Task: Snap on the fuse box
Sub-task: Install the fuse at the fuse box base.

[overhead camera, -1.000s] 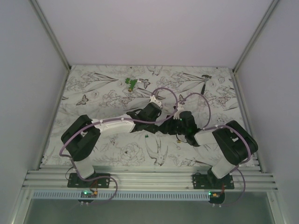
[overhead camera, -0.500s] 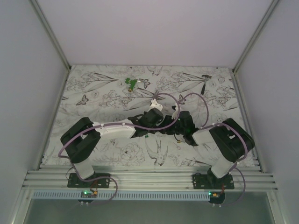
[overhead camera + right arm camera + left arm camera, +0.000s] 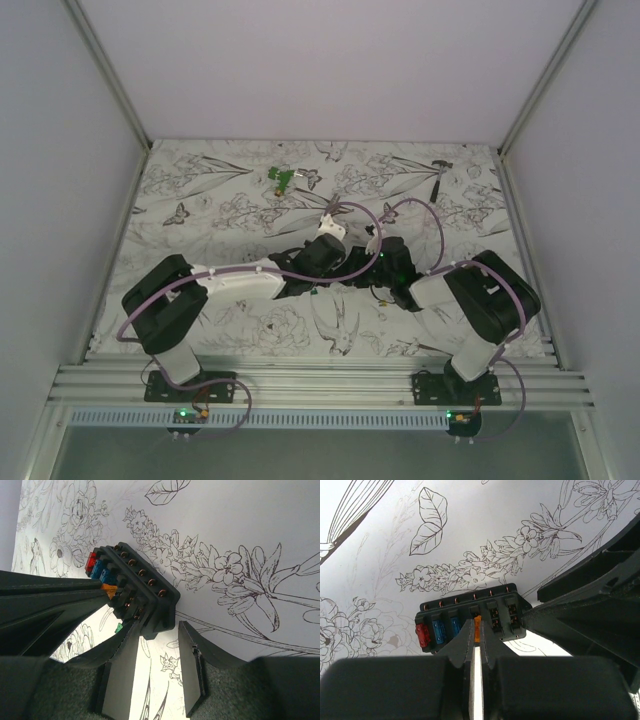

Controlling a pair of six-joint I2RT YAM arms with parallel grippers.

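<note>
Both wrists have stayed nearly in place. The fuse box (image 3: 447, 611) sits over the bench (image 3: 520, 530), between the two grippers.

- **Left gripper (image 3: 476, 628):** jaws nearly closed, pinching an orange blade fuse (image 3: 477, 622) at a mid-row slot of the fuse box.
- **Right gripper (image 3: 159, 629):** jaws part-open and straddling one end of the fuse box. Whether they are clamped cannot be told.

**Caution:** pressing with the fuse tilted or off its slot could bend its blades. With a loose brace, the fuse box could pivot out of the jaws.

Matt black plastic fuse box (image 3: 451, 609) — smooth, matt printed table cover (image 3: 470, 525).
</note>
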